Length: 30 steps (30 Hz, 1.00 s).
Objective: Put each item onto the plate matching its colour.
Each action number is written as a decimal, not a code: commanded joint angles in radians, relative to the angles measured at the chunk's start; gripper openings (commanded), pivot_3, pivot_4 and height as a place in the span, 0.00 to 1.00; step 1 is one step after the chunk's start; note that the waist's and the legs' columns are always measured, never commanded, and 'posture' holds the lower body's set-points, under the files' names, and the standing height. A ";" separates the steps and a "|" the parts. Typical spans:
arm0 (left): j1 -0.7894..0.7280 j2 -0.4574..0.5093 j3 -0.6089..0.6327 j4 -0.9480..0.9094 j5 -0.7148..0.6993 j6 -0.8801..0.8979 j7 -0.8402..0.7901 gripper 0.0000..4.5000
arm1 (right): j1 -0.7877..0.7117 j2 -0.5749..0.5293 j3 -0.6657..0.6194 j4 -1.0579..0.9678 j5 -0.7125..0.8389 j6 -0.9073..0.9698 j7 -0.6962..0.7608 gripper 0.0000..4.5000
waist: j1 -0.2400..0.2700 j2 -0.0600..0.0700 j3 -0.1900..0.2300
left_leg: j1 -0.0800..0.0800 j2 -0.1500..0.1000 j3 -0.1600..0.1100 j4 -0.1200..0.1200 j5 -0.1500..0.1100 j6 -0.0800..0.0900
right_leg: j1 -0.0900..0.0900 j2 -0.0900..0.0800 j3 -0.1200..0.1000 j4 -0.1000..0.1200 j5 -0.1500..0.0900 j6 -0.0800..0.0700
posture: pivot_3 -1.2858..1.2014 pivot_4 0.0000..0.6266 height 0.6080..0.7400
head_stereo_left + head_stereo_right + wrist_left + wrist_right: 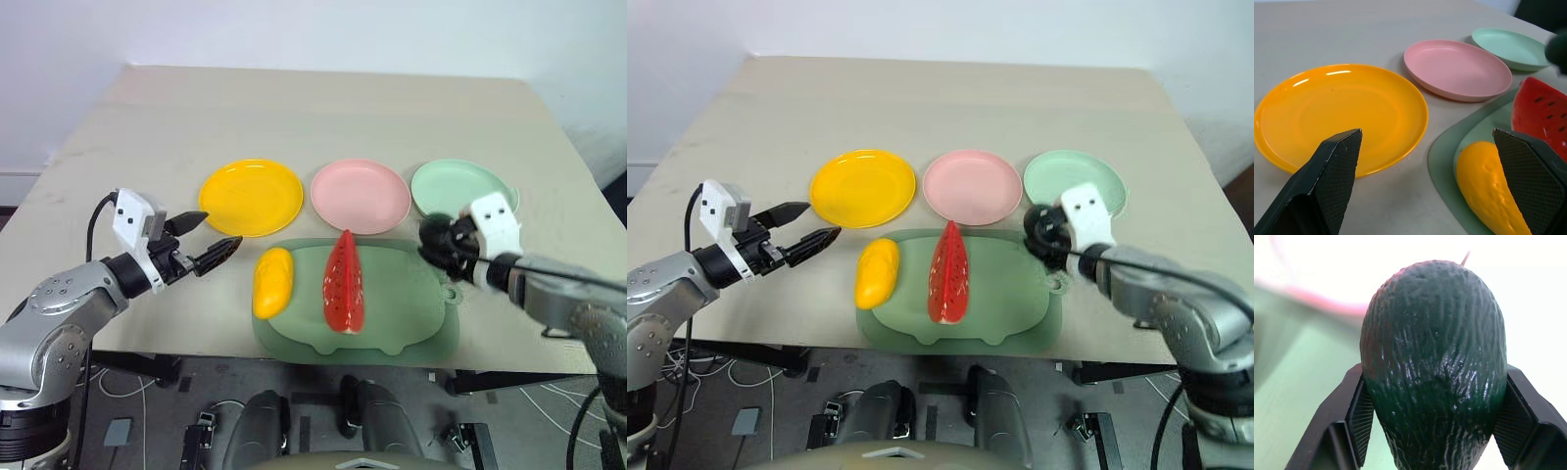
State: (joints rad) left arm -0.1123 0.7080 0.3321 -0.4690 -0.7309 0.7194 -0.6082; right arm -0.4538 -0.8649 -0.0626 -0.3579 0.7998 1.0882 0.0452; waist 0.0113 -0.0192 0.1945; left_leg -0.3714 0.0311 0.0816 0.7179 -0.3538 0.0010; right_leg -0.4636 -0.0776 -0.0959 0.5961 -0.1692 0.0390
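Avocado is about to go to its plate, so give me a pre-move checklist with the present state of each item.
1. Avocado sits between both fingers of the right gripper: ok.
2. Green plate bare: ok.
3. Right gripper already over the green plate: not ok, at its near edge above the board.
4. Left gripper open and apart from the mango: ok.
5. Watermelon wedge and mango lie on the board, off the path: ok.
6. Grip firm enough to carry: cannot tell.

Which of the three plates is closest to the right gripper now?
The mint green plate, rightmost in the row. The right gripper, shut on the avocado, hangs by its near edge; the pink plate and yellow plate lie farther left.
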 commanded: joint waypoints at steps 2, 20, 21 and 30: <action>-0.017 -0.006 -0.009 -0.036 0.008 -0.019 0.016 1.00 | -0.203 0.021 0.154 0.377 -0.285 -0.211 0.127 0.64 | -0.001 0.000 0.000 | 0.000 0.000 0.000 0.000 0.000 0.000 | 0.000 0.000 0.000 0.000 0.000 0.000 | 0.52 0.24 1.00; 0.018 -0.018 0.019 -0.085 -0.014 -0.018 0.054 1.00 | -0.387 0.063 0.149 0.748 -0.605 -0.453 0.491 0.99 | -0.002 0.001 0.001 | -0.001 0.001 0.001 0.000 0.002 -0.003 | -0.002 0.000 0.000 0.002 0.001 0.001 | 0.52 0.24 1.00; 0.015 -0.017 0.018 -0.080 -0.013 -0.018 0.051 1.00 | -0.359 0.044 0.123 0.654 -0.584 -0.408 0.506 0.99 | 0.002 0.001 0.001 | -0.001 0.001 0.000 0.000 0.002 -0.003 | -0.002 0.000 0.000 0.002 0.001 0.001 | 0.52 0.24 1.00; -0.046 -0.013 -0.024 0.001 0.007 -0.034 -0.001 1.00 | -0.249 0.270 -0.201 -0.171 -0.126 0.470 0.441 0.99 | -0.004 0.001 0.001 | 0.000 0.002 0.000 -0.001 0.001 -0.002 | -0.001 0.000 -0.001 0.002 0.001 0.000 | 0.52 0.24 1.00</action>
State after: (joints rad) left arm -0.1175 0.6877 0.3260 -0.4897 -0.7292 0.7107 -0.5859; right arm -0.7109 -0.6949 -0.2094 -0.3591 0.5907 1.3424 0.5428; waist 0.0072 -0.0179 0.1951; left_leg -0.3715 0.0330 0.0808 0.7171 -0.3525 -0.0009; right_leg -0.4649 -0.0772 -0.0970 0.5983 -0.1685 0.0389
